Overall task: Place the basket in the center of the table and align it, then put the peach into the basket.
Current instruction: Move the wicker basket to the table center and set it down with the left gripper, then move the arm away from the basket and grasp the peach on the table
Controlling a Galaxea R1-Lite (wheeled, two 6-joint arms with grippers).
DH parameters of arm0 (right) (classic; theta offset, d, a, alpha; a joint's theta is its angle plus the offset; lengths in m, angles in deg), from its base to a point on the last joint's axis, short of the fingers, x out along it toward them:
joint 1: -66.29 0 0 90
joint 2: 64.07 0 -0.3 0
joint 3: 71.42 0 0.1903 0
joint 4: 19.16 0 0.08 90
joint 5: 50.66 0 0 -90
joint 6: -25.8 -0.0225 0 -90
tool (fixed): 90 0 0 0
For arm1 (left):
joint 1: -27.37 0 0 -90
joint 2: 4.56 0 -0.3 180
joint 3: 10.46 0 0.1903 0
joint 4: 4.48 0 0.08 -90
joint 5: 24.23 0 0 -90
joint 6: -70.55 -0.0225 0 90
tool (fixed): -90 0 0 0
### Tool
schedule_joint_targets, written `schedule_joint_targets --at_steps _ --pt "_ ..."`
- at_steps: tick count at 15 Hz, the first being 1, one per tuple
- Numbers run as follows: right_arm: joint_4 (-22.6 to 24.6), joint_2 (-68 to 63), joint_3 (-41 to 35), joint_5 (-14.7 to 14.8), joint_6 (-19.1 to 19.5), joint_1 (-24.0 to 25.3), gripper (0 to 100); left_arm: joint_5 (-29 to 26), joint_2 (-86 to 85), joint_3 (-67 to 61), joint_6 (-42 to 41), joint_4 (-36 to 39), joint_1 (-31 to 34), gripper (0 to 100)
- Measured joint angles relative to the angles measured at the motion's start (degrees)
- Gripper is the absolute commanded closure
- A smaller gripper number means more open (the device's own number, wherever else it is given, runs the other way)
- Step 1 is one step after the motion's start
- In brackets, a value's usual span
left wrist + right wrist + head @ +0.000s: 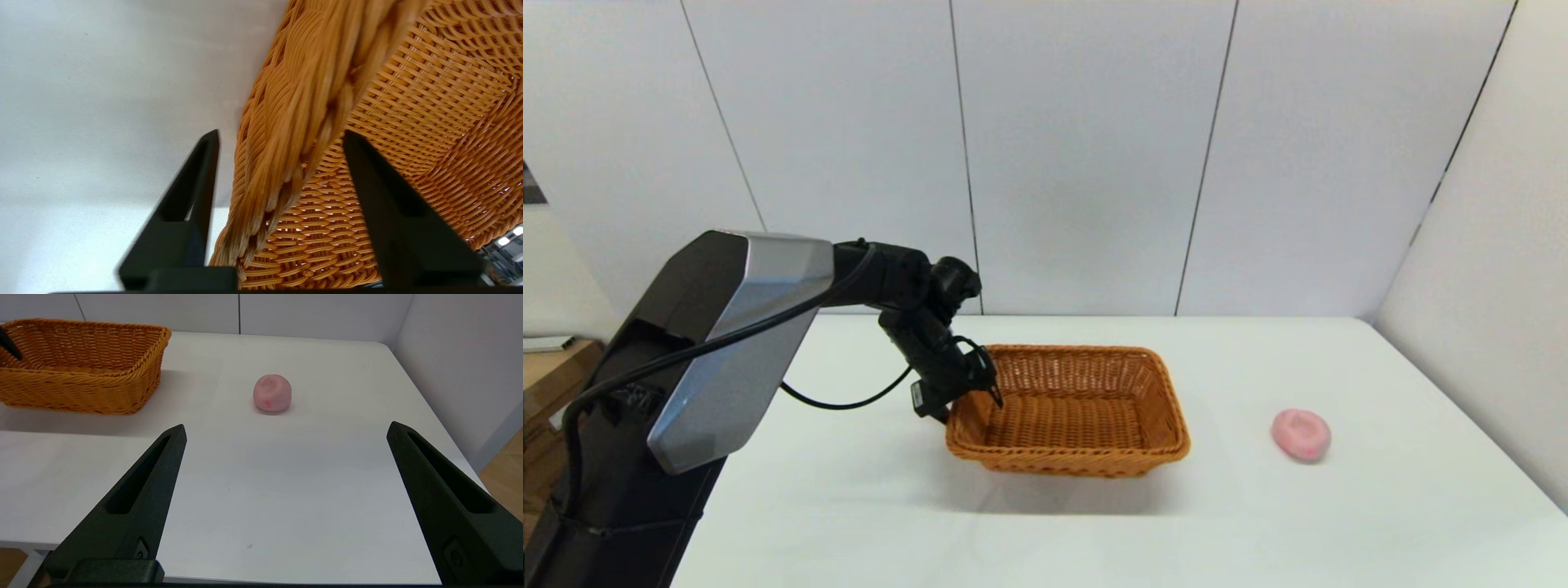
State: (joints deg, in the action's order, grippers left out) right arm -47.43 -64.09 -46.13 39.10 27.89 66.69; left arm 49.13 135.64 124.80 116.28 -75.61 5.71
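Note:
The orange-brown wicker basket (1068, 408) stands near the middle of the white table (1094, 523). My left gripper (980, 390) reaches down over its left short side. In the left wrist view the braided rim (302, 102) runs between my two fingers (204, 171): one is outside the wall and one inside, with a little gap beside the rim, so the left gripper (280, 136) is open. The pink peach (1301, 434) lies on the table right of the basket. My right gripper (286, 428) hangs open over the front of the table, short of the peach (272, 393).
White wall panels close off the back and right of the table. The table's right edge (457, 457) drops to a wooden floor. The left arm's bulky black and silver link (727, 351) and its cable fill the left side of the head view.

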Motion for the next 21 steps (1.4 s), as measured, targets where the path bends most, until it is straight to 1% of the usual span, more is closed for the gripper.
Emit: schedule_joint_targets --at_steps 3,8,13,15,21 --pt "0.0 0.0 0.0 0.0 0.0 0.0 0 0.0 -2.1 0.2 -1.0 0.6 0.9 0" --pt "0.0 0.0 0.0 0.0 0.0 0.0 0 0.0 -10.7 0.2 -5.9 -0.2 8.6 0" --pt "0.0 0.0 0.0 0.0 0.0 0.0 0 -0.2 -22.8 -1.4 -16.2 -8.5 19.5 0" --pt "0.0 0.0 0.1 -0.1 0.0 0.0 0 -0.4 -29.5 -6.9 -19.9 -8.9 22.8 0" --pt "-0.1 0.0 0.1 0.0 0.0 0.0 0 -1.3 -58.3 -35.0 -31.4 -2.0 31.7 0"
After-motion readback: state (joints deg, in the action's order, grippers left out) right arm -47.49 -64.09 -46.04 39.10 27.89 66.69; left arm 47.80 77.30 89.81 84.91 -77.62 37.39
